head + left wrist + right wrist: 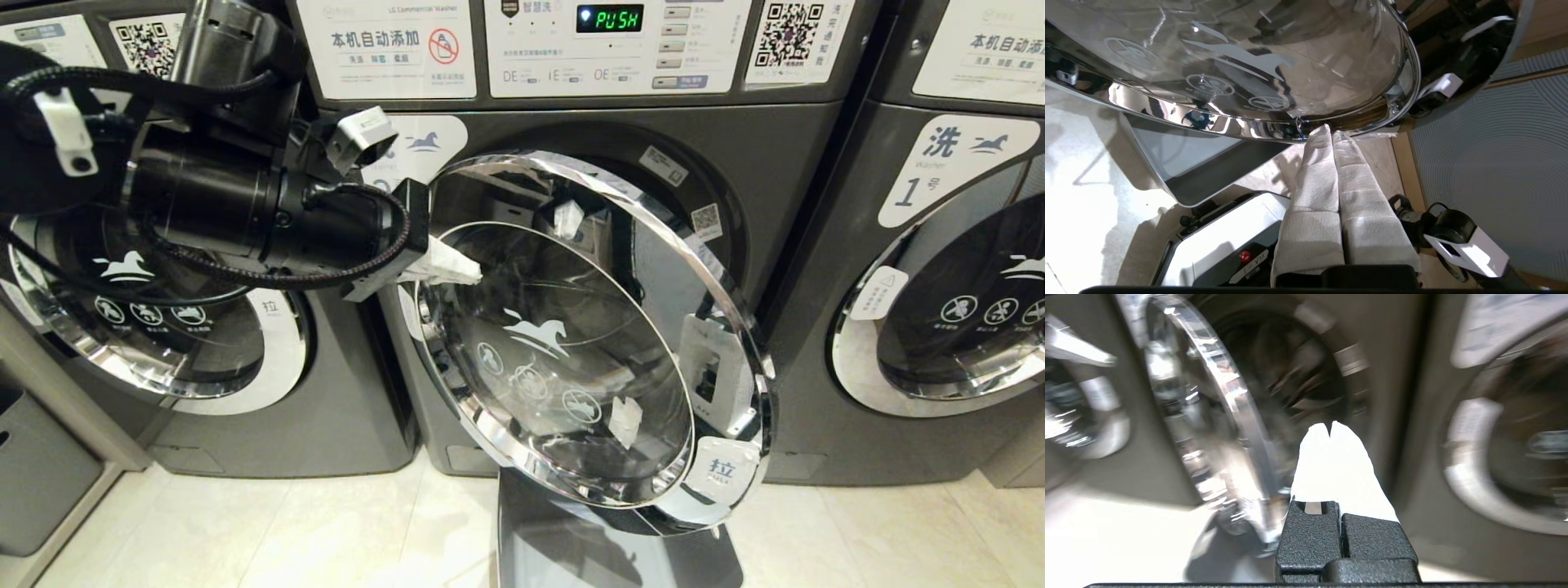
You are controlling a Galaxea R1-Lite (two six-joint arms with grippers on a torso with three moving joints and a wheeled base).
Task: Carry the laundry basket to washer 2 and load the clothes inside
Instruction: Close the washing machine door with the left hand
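Washer 2 [735,139] stands in the middle with its round chrome-rimmed door [571,343] swung partly open. My left gripper [461,273] is shut and empty, and its white-wrapped fingertips rest against the door's chrome rim [1306,132]. In the left wrist view the left gripper [1331,130] shows both fingers pressed together. My right gripper [1329,426] is shut too, holds nothing, and points at washer 2's dark drum opening [1290,375]. The grey laundry basket [571,547] sits on the floor under the door and also shows as the tub [1167,155]. The clothes are out of view.
Washer 1 [939,269] stands shut at the right, and a third like machine [245,367] at the left. A grey bin [41,474] sits at the far left on the pale tiled floor [286,531]. My white base [1229,237] lies below the left gripper.
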